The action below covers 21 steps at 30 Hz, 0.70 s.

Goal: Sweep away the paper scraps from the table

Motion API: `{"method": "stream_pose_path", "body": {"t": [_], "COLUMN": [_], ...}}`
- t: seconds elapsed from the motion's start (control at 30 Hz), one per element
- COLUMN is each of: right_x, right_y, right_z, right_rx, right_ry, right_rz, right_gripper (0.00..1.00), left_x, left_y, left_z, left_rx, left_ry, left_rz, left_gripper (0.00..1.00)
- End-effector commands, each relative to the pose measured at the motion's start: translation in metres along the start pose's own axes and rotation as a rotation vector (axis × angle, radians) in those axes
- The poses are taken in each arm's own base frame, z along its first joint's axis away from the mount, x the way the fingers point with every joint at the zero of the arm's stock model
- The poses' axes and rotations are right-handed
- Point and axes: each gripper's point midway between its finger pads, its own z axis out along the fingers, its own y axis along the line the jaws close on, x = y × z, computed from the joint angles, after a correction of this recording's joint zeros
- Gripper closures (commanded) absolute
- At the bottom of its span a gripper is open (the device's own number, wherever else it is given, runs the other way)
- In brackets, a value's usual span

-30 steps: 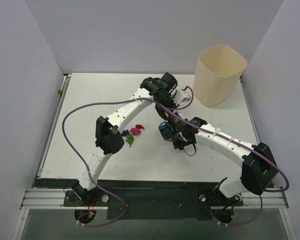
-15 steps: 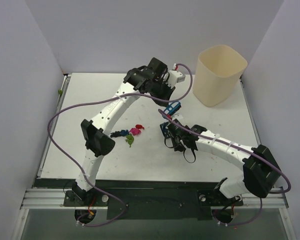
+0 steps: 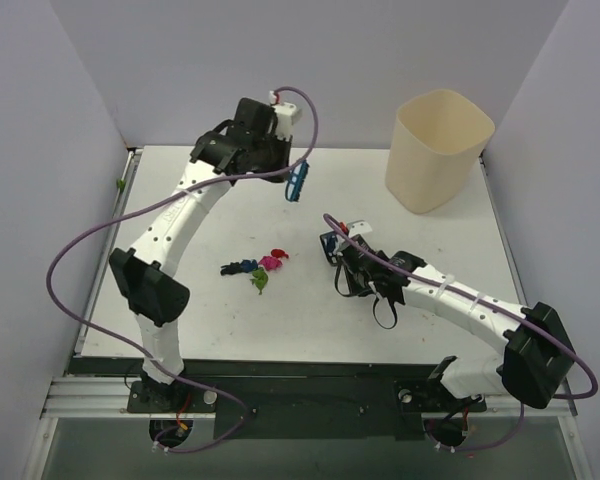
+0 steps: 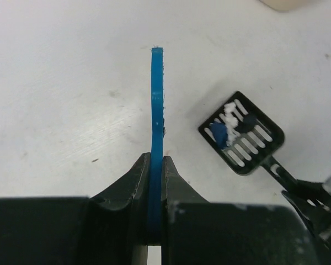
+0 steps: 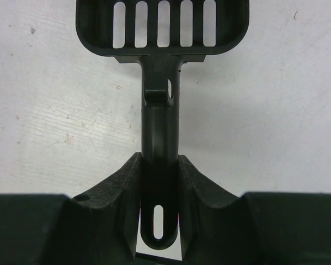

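Left tool (image 4: pixel 156 165) clamps brush (image 4: pixel 156 99); right tool (image 5: pixel 160 165) grips scoop (image 5: pixel 160 110). I see scraps (image 4: pixel 227 128) in scoop from left wrist, not right.

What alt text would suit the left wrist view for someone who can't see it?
The left hand is shut on a thin blue plastic hand brush, seen edge-on above the flat white tabletop. To its right is a black slotted plastic scoop carrying white and dark blue paper scraps.
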Motion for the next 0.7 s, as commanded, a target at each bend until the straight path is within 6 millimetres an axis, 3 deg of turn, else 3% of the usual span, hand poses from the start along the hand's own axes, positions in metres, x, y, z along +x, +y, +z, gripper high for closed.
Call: {"method": "stream_pose_path", "body": {"t": [0.0, 0.1, 0.13, 0.17, 0.2, 0.23, 0.27, 0.3, 0.33, 0.37, 0.5, 0.63, 0.67], "right_x": [-0.037, -0.048, -0.056, -0.059, -0.067, -0.071, -0.079, -0.084, -0.092, -0.097, -0.127, -0.164, -0.165], "right_y": [0.0, 0.002, 0.003, 0.003, 0.005, 0.005, 0.007, 0.005, 0.005, 0.002, -0.007, -0.027, -0.037], "right_z": [-0.024, -0.033, -0.038, -0.039, -0.044, -0.046, -0.051, -0.053, -0.058, -0.058, -0.07, -0.087, -0.087], "right_rx": [0.005, -0.001, -0.002, -0.003, -0.009, -0.011, -0.021, -0.017, -0.017, -0.008, 0.003, 0.004, 0.024], "right_ry": [-0.078, -0.075, -0.081, -0.083, -0.09, -0.093, -0.099, -0.102, -0.101, -0.099, -0.114, -0.15, -0.138], "right_rz": [0.017, 0.013, 0.017, 0.018, 0.021, 0.026, 0.031, 0.041, 0.045, 0.052, 0.092, 0.164, 0.18], "right_gripper": [1.0, 1.0, 1.0, 1.0, 1.0, 1.0, 1.0, 1.0, 1.0, 1.0, 1.0, 1.0, 1.0], "left_x": [-0.061, -0.054, -0.036, -0.041, -0.017, -0.024, 0.0, -0.004, 0.016, 0.019, 0.056, 0.085, 0.089], "left_y": [0.038, 0.072, 0.083, 0.093, 0.102, 0.106, 0.113, 0.114, 0.118, 0.121, 0.125, 0.123, 0.122], "left_z": [-0.055, -0.072, -0.064, -0.079, -0.068, -0.087, -0.076, -0.094, -0.086, -0.096, -0.096, -0.101, -0.107], "left_rx": [-0.169, -0.28, -0.303, -0.319, -0.336, -0.342, -0.359, -0.361, -0.376, -0.387, -0.393, -0.397, -0.4], "left_ry": [-0.309, -0.369, -0.336, -0.396, -0.352, -0.429, -0.387, -0.445, -0.41, -0.427, -0.342, -0.264, -0.263], "left_rz": [-0.115, -0.181, -0.206, -0.244, -0.266, -0.299, -0.318, -0.323, -0.337, -0.346, -0.333, -0.287, -0.286], "left_gripper": [1.0, 1.0, 1.0, 1.0, 1.0, 1.0, 1.0, 1.0, 1.0, 1.0, 1.0, 1.0, 1.0]}}
